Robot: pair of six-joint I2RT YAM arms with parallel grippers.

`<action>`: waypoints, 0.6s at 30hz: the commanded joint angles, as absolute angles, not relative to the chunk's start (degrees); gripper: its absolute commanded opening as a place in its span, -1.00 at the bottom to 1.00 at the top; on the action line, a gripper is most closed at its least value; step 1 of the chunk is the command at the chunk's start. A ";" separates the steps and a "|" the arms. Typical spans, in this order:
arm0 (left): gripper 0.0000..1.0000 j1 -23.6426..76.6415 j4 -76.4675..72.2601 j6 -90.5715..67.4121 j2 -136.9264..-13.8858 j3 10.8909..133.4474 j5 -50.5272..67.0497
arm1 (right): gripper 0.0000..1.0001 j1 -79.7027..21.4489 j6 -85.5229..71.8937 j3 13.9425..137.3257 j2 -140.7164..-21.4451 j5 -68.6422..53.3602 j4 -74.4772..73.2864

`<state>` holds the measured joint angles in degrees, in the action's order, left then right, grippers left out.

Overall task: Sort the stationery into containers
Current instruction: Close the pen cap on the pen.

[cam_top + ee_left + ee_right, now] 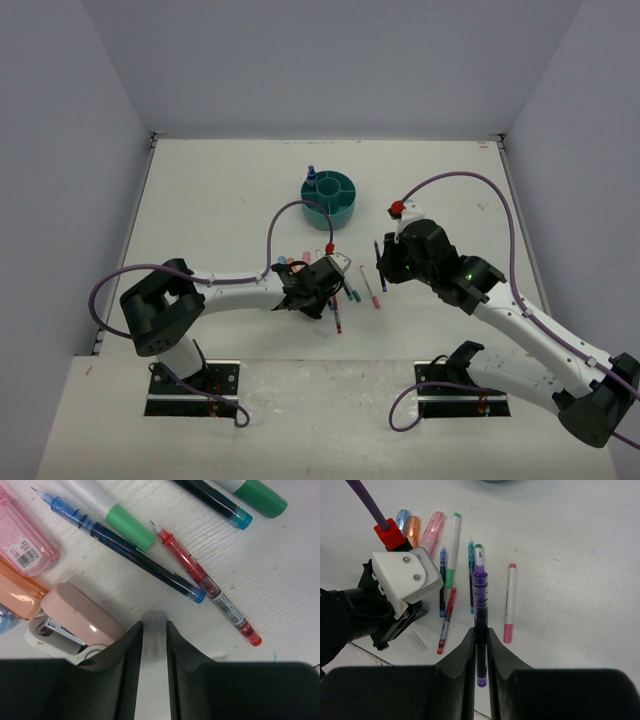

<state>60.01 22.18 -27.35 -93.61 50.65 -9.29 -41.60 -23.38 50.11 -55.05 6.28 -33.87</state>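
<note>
The white surface [220, 190] carries a round teal organiser [325, 211] toward its far side. Nearer lie a blue pen [130, 551], a red pen [207, 585], a green-capped white pen [127, 526], a pink-capped white pen [510, 602], a pink stapler [82, 614], a pink highlighter [22, 537], an orange highlighter [17, 592] and a small translucent piece [153, 630].

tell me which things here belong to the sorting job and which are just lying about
Job: teal organiser; purple pen in the right hand; blue pen; red pen; green-capped pen; pink-capped pen; pink stapler; clear piece at the left hand.
Not the job: purple cable; black base plates; table.
</note>
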 commanded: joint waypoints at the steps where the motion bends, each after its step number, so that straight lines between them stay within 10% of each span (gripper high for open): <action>1: -0.52 59.94 22.99 -26.97 -95.44 49.31 -7.72 | -1.00 -41.48 -23.73 51.75 -54.05 5.35 -34.01; 6: -1.00 59.94 22.67 -26.81 -96.33 49.31 -7.15 | -1.00 -41.43 -23.67 51.39 -53.58 5.04 -33.87; 18: -1.00 59.85 21.71 -30.62 -87.81 52.88 -13.05 | -1.00 -41.48 -21.51 45.44 -48.76 -8.08 -23.84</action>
